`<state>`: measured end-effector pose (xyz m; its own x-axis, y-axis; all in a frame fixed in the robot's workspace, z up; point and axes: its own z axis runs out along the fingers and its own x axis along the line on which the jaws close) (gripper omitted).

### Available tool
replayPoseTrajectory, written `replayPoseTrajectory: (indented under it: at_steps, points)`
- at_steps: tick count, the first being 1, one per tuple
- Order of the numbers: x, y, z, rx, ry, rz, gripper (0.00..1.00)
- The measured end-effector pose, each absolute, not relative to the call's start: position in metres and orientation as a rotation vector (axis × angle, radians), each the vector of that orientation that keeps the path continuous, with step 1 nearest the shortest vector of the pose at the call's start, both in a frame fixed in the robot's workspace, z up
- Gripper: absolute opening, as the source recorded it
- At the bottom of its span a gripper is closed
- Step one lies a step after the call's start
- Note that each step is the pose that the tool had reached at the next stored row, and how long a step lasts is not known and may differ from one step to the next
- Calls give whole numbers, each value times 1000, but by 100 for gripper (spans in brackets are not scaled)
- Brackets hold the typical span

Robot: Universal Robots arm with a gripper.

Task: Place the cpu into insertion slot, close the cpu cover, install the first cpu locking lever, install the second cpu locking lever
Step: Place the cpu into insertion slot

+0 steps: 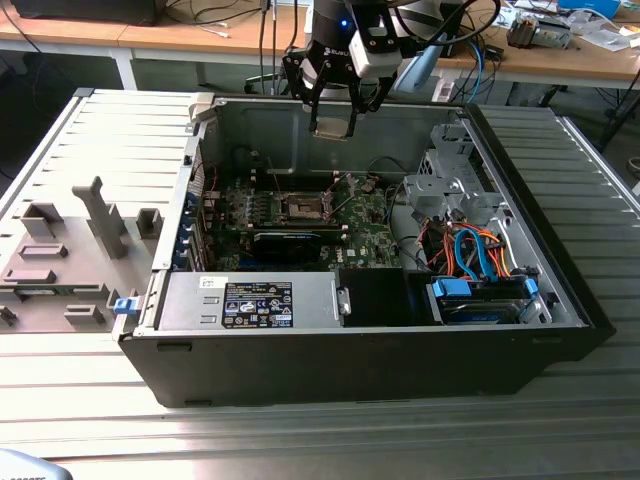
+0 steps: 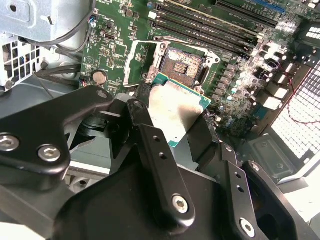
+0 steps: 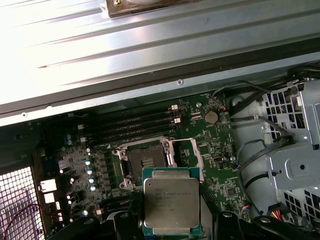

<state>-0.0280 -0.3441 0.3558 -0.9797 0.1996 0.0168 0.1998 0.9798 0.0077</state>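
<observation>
My gripper (image 1: 333,122) hangs above the open computer case, shut on the cpu (image 3: 170,200), a flat square chip with a silvery top and green edge. In both wrist views the black fingers (image 2: 150,145) clamp the cpu (image 2: 177,110) by two opposite sides. The insertion slot (image 3: 145,162) lies below and apart from it, a dark square socket with a metal rim on the green board, with nothing in it. The cpu cover (image 3: 189,154), a thin silvery frame, stands swung open beside the socket. In the exterior view the insertion slot (image 1: 303,207) sits mid-board, below the gripper.
A black graphics card (image 1: 288,243) lies just in front of the socket. A silver power supply (image 1: 250,300) fills the near side, and a drive cage (image 1: 455,185) with orange and blue cables (image 1: 470,250) stands at the exterior view's right. Memory slots (image 3: 135,125) run beside the socket.
</observation>
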Motion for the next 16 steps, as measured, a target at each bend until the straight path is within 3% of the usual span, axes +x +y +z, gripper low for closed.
replayPoseTrajectory:
  at_steps: [16]
  points:
    - [-28,-344,356,-328,-3108,-15,55]
